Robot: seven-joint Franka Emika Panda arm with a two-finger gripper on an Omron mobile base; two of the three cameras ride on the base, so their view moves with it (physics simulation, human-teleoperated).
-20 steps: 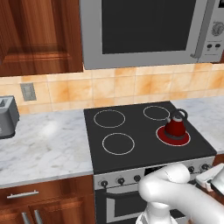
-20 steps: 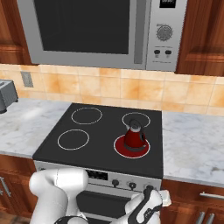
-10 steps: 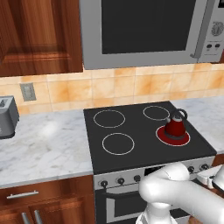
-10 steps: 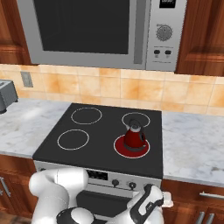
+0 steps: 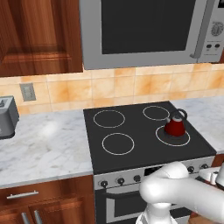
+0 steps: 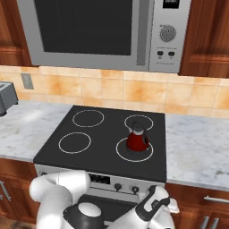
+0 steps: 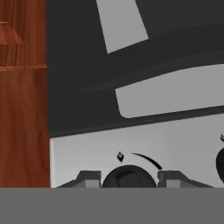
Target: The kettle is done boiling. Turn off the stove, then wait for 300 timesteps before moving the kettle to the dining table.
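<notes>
Kettle (image 5: pixel 175 126), red, upright on the front right ring of the stove (image 5: pixel 140 144), whose burner rings read white. Steel microwave (image 5: pixel 148 30) hangs above; marble surface (image 5: pixel 43 144) flanks the cooktop, with a toaster (image 5: pixel 6 117) at far left and a wall socket (image 5: pixel 28 92) behind it. End effector (image 7: pixel 129 179) sits low at the steel front panel, its fingers (image 7: pixel 89 179) pinching a dark knob (image 7: pixel 129 177); wood cabinet (image 7: pixel 22 96) beside.
</notes>
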